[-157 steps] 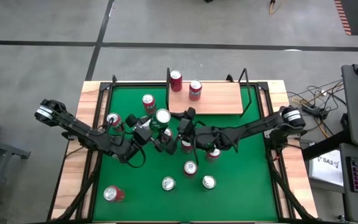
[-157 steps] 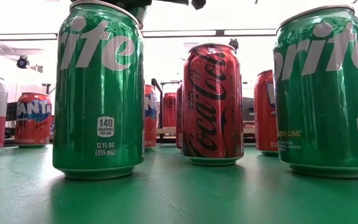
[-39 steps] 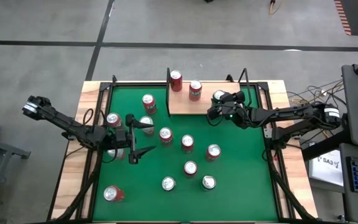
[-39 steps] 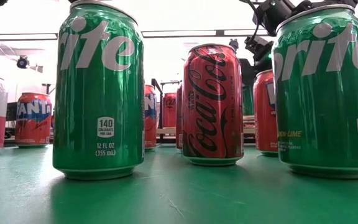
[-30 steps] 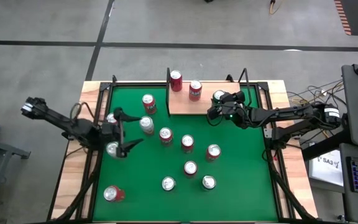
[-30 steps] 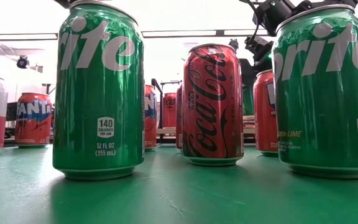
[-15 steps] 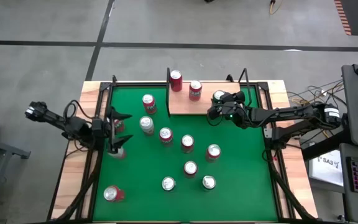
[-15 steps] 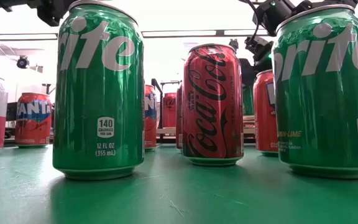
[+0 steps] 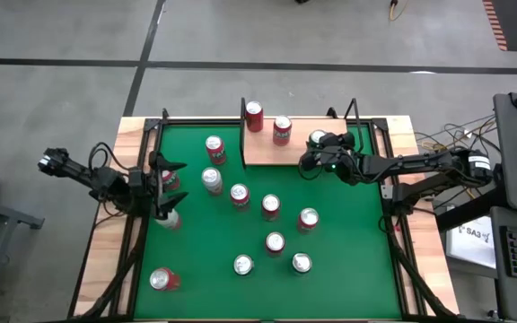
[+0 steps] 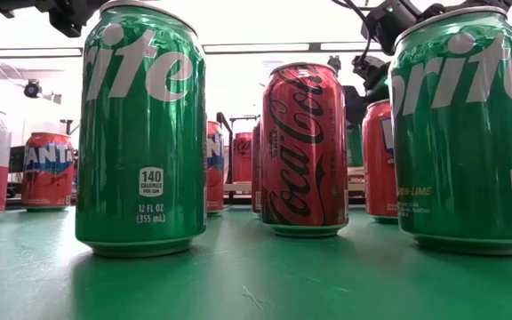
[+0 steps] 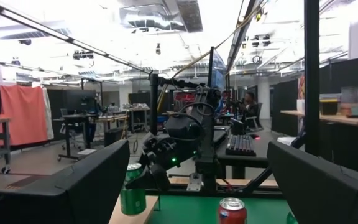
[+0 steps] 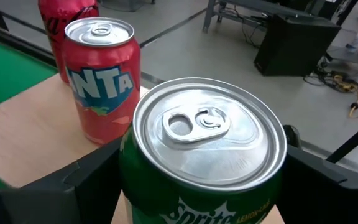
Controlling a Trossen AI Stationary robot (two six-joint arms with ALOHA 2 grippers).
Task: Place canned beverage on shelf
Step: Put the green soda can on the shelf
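High view: the right gripper point(image 9: 316, 141) sits over the right end of the shelf point(image 9: 296, 152), a light wooden board with thin black uprights along the far edge of the green counter point(image 9: 330, 242). A green Sprite can point(image 9: 316, 139) stands between its jaws at that end of the board. Two red cans point(image 9: 254, 110) stand at the shelf's left end. The left gripper point(image 9: 170, 190) hangs over the counter's left edge, jaws spread and empty, with two cans just beside it; other cans are scattered across the green felt.

Low view: large Sprite cans and a Coca-Cola can point(image 10: 305, 147) fill the foreground on the felt. The right arm shows dark at the upper right, but its jaws are too far off to read.

Left wrist view: across the counter, the right gripper point(image 11: 145, 174) stands around the green can point(image 11: 133, 190) on the board; the left arm's own fingers point(image 11: 92, 183) stand wide apart.

Right wrist view: the Sprite can point(image 12: 204, 155) stands upright between the two dark fingers point(image 12: 73, 186), which flank it closely; contact is probably light or gone, though I cannot tell for sure. A Fanta can point(image 12: 101, 78) stands just behind on the wood.
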